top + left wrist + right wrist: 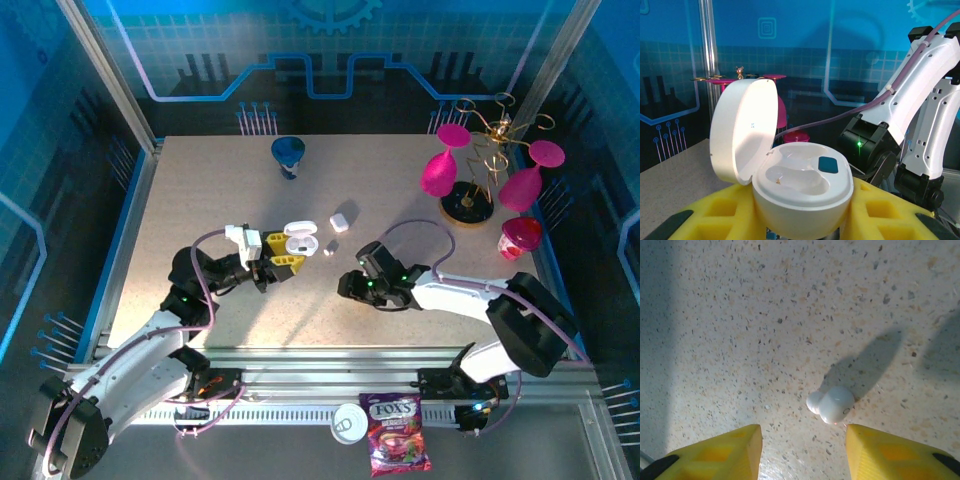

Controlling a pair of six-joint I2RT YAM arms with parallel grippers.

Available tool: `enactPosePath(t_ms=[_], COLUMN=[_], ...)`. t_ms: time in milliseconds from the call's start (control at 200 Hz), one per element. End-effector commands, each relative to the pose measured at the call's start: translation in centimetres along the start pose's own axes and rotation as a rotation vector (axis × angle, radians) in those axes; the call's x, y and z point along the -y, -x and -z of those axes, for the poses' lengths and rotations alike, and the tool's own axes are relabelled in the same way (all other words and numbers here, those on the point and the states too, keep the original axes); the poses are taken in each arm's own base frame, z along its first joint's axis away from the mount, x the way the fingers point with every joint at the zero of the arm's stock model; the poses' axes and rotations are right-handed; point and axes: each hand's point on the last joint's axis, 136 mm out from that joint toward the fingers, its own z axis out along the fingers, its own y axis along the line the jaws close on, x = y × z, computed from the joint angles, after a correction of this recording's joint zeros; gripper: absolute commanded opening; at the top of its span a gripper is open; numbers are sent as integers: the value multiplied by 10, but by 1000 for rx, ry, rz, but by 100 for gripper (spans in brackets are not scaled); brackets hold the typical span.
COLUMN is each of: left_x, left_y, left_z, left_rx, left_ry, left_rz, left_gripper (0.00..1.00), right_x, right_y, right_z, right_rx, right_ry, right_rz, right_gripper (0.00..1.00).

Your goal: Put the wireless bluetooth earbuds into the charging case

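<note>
The white charging case point(800, 186) sits between my left gripper's point(801, 222) yellow fingers point(700, 220), which are shut on it. Its lid point(742, 130) stands open and both wells look empty. From above, the case point(300, 238) is left of the table's middle, held by the left gripper point(285, 252). One small white earbud point(832, 404) lies on the speckled table, just ahead of my right gripper point(802, 455) and nearer its right finger point(890, 452). The right gripper is open and holds nothing. In the top view this earbud point(329, 250) lies between the case and the right gripper point(350, 283).
A second small white case point(340, 220), closed, lies just behind the earbud. A blue cup point(288, 155) stands at the back. Pink glasses on a gold rack point(470, 180) and a pink cup point(521, 237) occupy the right side. A candy bag point(398, 435) lies below the table edge.
</note>
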Motion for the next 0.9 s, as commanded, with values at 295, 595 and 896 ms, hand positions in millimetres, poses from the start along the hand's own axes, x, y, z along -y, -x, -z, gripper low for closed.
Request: enactPosePath(t_ms=[295,595,896], left_x=[0,0,0], left_y=[1,1,0], left_z=[2,2,3], left_rx=[9,9,8], left_ry=[3,4,6], left_rz=[-5,-4,-8], left_gripper=[20,20,20], right_x=[1,-8,-13], right_y=[2,3,9], right_z=[-11,-19,-18], right_rx=[-21,-46,-26], right_ry=[21,55,81], right_rz=[-44,-29,-19], right_gripper=[48,45,40])
